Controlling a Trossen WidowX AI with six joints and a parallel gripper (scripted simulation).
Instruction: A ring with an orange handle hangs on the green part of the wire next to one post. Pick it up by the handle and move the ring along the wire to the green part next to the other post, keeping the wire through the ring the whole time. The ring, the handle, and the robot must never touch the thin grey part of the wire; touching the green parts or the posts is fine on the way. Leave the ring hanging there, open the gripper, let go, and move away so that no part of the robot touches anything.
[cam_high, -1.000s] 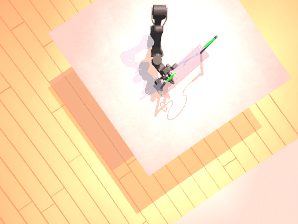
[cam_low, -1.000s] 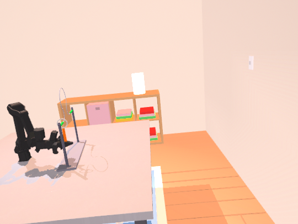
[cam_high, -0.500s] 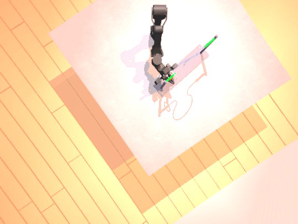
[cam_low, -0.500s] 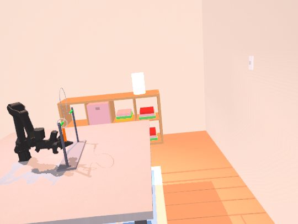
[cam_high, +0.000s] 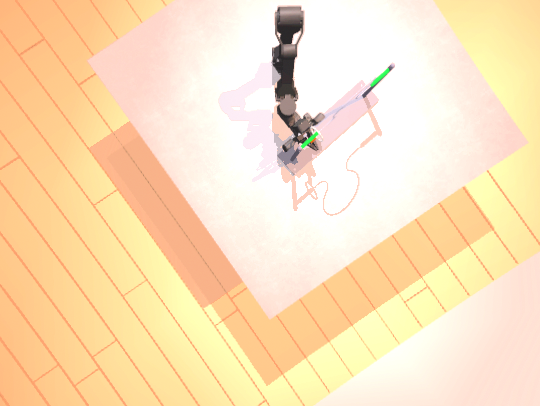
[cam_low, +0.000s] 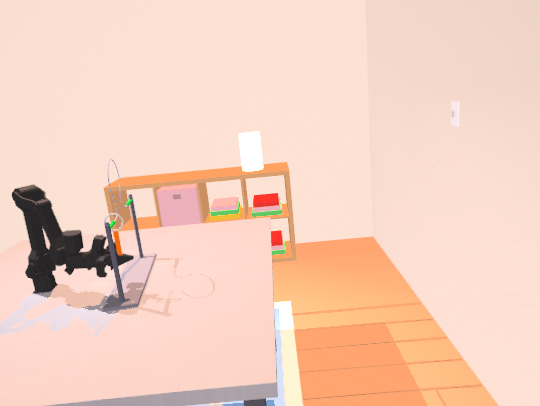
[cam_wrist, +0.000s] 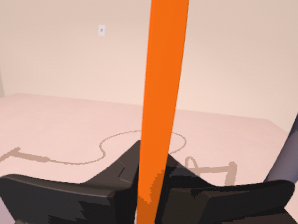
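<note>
The ring (cam_low: 121, 221), partly hidden in the top view by the gripper (cam_high: 311, 138) (cam_low: 126, 258) (cam_wrist: 152, 192), is shown at the nearer post's green wire section (cam_low: 112, 224), its orange handle (cam_low: 118, 243) (cam_wrist: 162, 100) clamped between the fingers, well inside the table's edges.

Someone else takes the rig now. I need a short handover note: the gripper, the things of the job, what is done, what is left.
Gripper: shut on the orange handle.
Ring: at the near post in the exterior view, around the wire by its green part.
Done: handle gripped.
Left: carry the ring along the wire to the green part by the far post, avoiding the grey wire; release; move clear.
</note>
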